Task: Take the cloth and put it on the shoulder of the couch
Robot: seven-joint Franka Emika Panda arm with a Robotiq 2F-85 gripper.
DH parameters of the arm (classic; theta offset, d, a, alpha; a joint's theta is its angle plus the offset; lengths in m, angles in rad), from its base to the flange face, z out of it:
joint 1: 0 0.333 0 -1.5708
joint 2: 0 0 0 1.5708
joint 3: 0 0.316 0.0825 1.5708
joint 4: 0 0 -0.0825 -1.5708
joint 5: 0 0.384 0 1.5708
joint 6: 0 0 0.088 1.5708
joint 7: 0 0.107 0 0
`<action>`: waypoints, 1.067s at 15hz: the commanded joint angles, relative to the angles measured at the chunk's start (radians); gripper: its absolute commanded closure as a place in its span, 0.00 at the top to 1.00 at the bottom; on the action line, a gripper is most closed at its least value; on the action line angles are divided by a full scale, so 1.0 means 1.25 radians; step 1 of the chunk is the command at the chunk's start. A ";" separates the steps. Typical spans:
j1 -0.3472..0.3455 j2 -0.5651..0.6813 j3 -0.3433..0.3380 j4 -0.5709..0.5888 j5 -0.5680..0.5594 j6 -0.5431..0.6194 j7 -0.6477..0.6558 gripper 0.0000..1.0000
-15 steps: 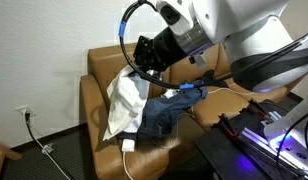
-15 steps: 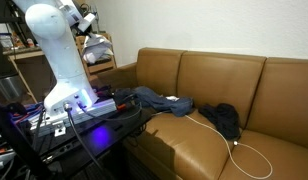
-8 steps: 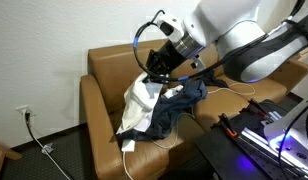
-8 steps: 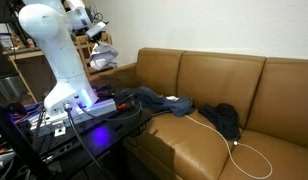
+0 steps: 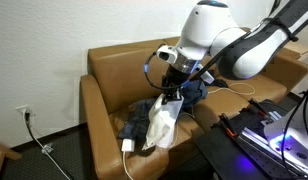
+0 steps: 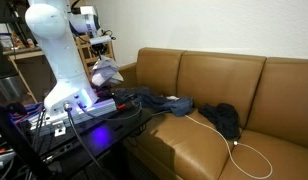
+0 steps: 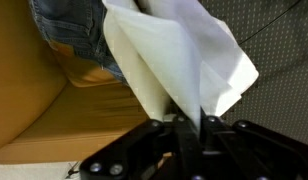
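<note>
My gripper [image 5: 171, 91] is shut on a white cloth [image 5: 162, 123], which hangs from it above the near end of the brown leather couch [image 5: 104, 100]. In an exterior view the cloth [image 6: 106, 72] hangs bunched below the gripper [image 6: 100, 45], over the couch's seat. In the wrist view the cloth [image 7: 174, 55] is pinched between the black fingers [image 7: 190, 128] and spreads out above them. The couch seat [image 7: 54, 105] shows to the left.
Dark blue jeans [image 5: 146, 117] lie on the seat; they also show in an exterior view [image 6: 149, 98]. A dark garment [image 6: 224, 119] and a white cable [image 6: 244, 150] lie on the seat. A lit robot base [image 6: 79, 110] stands beside the couch.
My gripper has moved with the white cloth from over the couch's back corner down and across toward the front edge of the seat. The cloth now hangs lower.
</note>
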 commanded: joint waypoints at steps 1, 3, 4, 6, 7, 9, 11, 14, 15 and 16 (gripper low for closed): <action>0.171 0.049 -0.141 0.088 -0.141 -0.023 0.091 0.02; 0.272 0.076 -0.226 0.146 -0.268 0.006 0.191 0.02; 0.323 0.095 -0.273 0.185 -0.339 0.014 0.248 0.02; 0.423 0.149 -0.366 0.281 -0.482 0.025 0.368 0.02; 0.464 0.186 -0.404 0.337 -0.550 0.034 0.421 0.02; 0.438 0.136 -0.375 0.285 -0.518 0.021 0.412 0.10; 0.486 0.196 -0.414 0.357 -0.565 0.021 0.448 0.10; 0.493 0.241 -0.416 0.386 -0.568 0.014 0.437 0.02; 0.512 0.254 -0.439 0.408 -0.598 0.028 0.463 0.02; 0.516 0.276 -0.442 0.426 -0.601 0.052 0.473 0.02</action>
